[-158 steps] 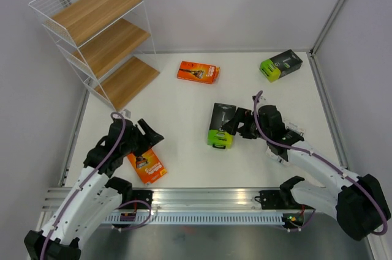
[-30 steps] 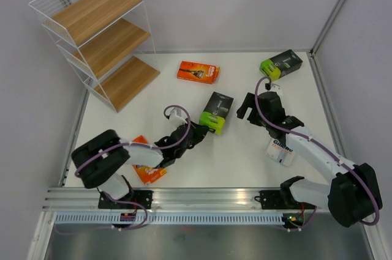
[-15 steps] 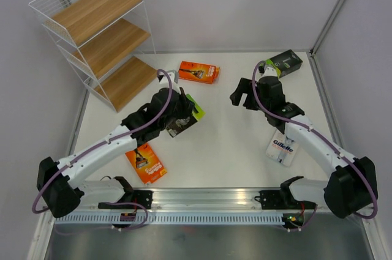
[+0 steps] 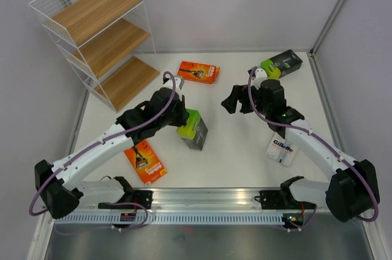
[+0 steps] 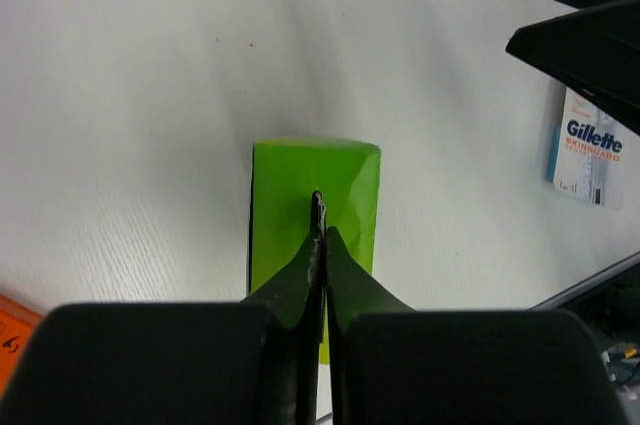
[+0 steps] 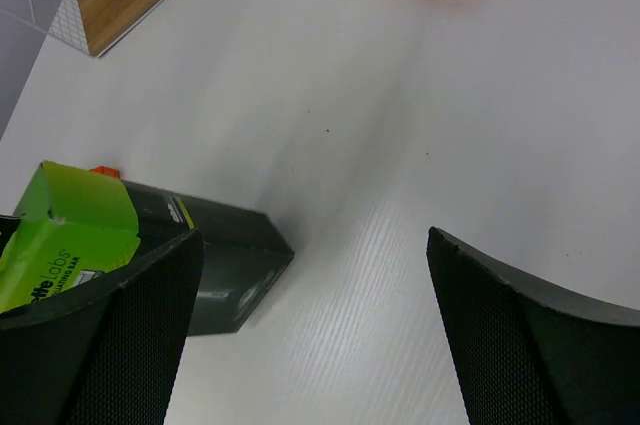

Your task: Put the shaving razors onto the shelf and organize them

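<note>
Early in the job, by the look of it: no pack on the shelf (image 4: pixel 98 33), three bare boards, at the 10 o'clock corner of the tabletop (image 4: pixel 233 162). Five razor packs left to place.

Lying flat:
- orange pack (image 4: pixel 198 71) at 12 o'clock of the middle
- second orange pack (image 4: pixel 146 162) at 7 o'clock, near the front edge
- black-and-green pack (image 4: pixel 280 64) at the 2 o'clock corner
- Gillette pack (image 4: pixel 281 149), white and blue, at 4 o'clock

Near the middle, second black-and-green pack (image 4: pixel 193 130), stood on end, well apart from the shelf, at 4 o'clock of it. Hard to tell whether clear of the tabletop.

Left hand (image 5: pixel 318 230) pressed together, clamped on that pack's green end, seemingly by a thin tab, black body below. Right hand (image 4: pixel 236 98) spread wide, holding nothing, at 2 o'clock of the gripped pack, apart from it.
</note>
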### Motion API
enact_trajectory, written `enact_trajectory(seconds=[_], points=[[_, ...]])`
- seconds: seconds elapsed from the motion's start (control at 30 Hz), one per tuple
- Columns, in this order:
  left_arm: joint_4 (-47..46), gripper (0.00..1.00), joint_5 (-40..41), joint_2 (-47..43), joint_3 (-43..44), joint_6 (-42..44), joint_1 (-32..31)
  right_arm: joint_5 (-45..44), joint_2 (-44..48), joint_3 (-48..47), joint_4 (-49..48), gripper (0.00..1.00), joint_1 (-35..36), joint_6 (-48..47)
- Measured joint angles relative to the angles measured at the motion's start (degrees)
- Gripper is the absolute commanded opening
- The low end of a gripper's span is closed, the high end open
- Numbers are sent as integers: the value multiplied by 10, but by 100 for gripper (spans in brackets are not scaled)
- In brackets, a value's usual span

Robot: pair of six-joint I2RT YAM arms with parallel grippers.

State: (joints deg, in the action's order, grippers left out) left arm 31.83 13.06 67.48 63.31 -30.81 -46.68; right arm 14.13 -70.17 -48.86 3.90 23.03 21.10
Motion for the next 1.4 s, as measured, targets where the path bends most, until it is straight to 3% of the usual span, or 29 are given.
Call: enact_trajectory(seconds=[0.57,0.73,0.77,0.87,0.97,1.23,1.4], points=[[48,3,-28,57,50,87,4,81,46,101,-79,98,1,28],[49,24,-26,49,44,90,4,82,46,101,-83,98,1,28],[49,33,-26,45,41,90,4,82,45,101,-83,98,1,29],[49,47,-24,33,32,91,4,87,40,101,-84,98,2,31],[49,51,-21,20,20,91,3,91,34,101,-87,98,4,31],[37,47,19,5,-10,92,-23,96,27,101,-95,98,8,31],[9,26,59,3,-28,92,-39,96,26,101,-96,98,10,31]])
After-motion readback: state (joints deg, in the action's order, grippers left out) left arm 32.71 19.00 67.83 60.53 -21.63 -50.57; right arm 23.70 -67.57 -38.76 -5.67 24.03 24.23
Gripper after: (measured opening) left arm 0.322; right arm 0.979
